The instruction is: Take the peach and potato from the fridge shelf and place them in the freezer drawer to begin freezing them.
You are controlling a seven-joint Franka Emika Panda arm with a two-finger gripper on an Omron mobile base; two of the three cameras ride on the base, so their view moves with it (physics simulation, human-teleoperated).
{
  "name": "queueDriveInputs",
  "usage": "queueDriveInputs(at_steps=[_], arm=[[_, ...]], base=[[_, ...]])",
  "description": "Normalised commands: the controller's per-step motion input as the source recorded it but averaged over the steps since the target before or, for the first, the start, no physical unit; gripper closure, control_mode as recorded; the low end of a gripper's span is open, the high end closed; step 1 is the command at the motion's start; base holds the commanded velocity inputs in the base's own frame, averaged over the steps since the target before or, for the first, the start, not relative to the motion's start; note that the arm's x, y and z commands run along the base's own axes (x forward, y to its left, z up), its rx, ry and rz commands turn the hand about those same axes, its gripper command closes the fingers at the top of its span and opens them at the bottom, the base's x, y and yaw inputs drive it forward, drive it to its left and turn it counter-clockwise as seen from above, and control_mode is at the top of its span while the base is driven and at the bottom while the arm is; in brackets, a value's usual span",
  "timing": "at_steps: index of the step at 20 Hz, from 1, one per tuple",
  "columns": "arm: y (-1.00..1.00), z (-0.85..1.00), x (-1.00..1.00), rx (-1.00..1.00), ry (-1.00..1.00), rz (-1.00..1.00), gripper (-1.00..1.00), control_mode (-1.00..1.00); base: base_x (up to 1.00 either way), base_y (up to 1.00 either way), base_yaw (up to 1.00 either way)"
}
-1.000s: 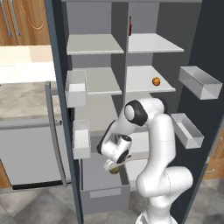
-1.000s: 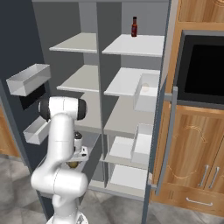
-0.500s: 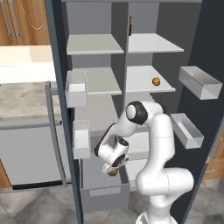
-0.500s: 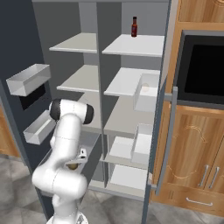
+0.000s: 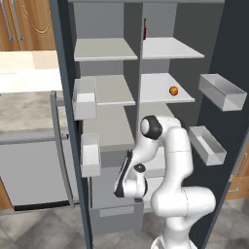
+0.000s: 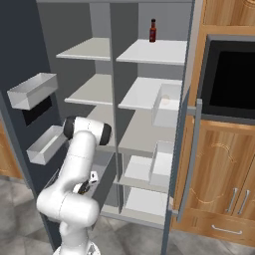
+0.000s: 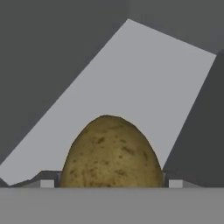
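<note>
The tan-brown potato (image 7: 111, 153) sits between my fingertips, close up in the hand view, with the pale floor of the freezer drawer (image 7: 131, 74) behind it. My gripper (image 5: 128, 192) is shut on it and points down into the grey freezer drawer (image 5: 114, 220), low in the open fridge. From the right base view the hand (image 6: 87, 185) shows partly behind my arm, beside the drawer wall (image 6: 107, 172). The small orange peach (image 5: 173, 91) rests on the glossy fridge shelf (image 5: 160, 87), well above the gripper.
Grey door bins (image 5: 221, 90) (image 5: 206, 144) hang on the right door, and white bins (image 5: 85, 98) (image 5: 91, 155) on the left door. A dark bottle (image 6: 153, 30) stands on the top shelf. A black oven (image 6: 231, 74) and wooden cabinets flank the fridge.
My hand has dropped lower with the potato, going down into the drawer. The peach has stayed on its shelf.
</note>
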Motion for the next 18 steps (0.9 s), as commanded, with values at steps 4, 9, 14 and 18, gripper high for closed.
queueDriveInputs(at_steps=[4,9,14,18], arm=[[0.17,-0.15,-0.35,0.00,0.06,0.02,1.00,-1.00],[0.00,0.45,0.01,0.01,0.31,0.00,1.00,-1.00],[0.16,0.18,0.10,0.00,0.36,0.00,1.00,-1.00],[0.13,-0.20,0.05,0.00,0.16,0.00,1.00,-1.00]], base=[[0.00,0.00,0.00],[0.00,0.00,0.00],[0.00,0.00,0.00],[0.00,0.00,0.00]])
